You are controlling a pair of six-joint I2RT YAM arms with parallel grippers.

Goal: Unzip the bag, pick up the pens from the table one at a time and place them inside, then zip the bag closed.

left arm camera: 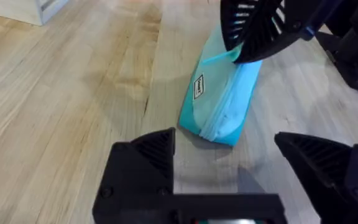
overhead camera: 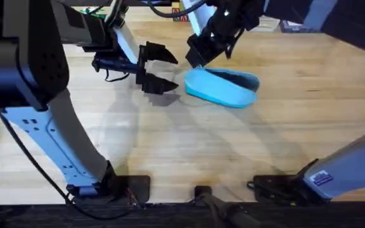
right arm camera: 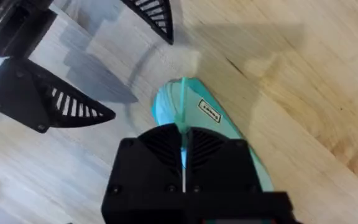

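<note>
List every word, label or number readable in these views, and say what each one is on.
Small white tag with dark lettering on the bag: too blurred to read in either wrist view.
White sticker with blue print on the right arm's base: too small to read.
No other text can be made out.

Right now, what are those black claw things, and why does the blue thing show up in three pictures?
Those are two robot arms at a wooden table. Each ends in a two-finger claw called an end effector. One picture comes from a camera above the table; the other two come from small cameras on the arms' wrists, so you see the same scene from three places. The blue thing is a soft pencil pouch with a zipper, lying on the table. The right end effector is pinched shut on a thin blue strip at the pouch's end, probably the zipper pull. The left end effector hangs open just beside the pouch, not touching it.
</note>
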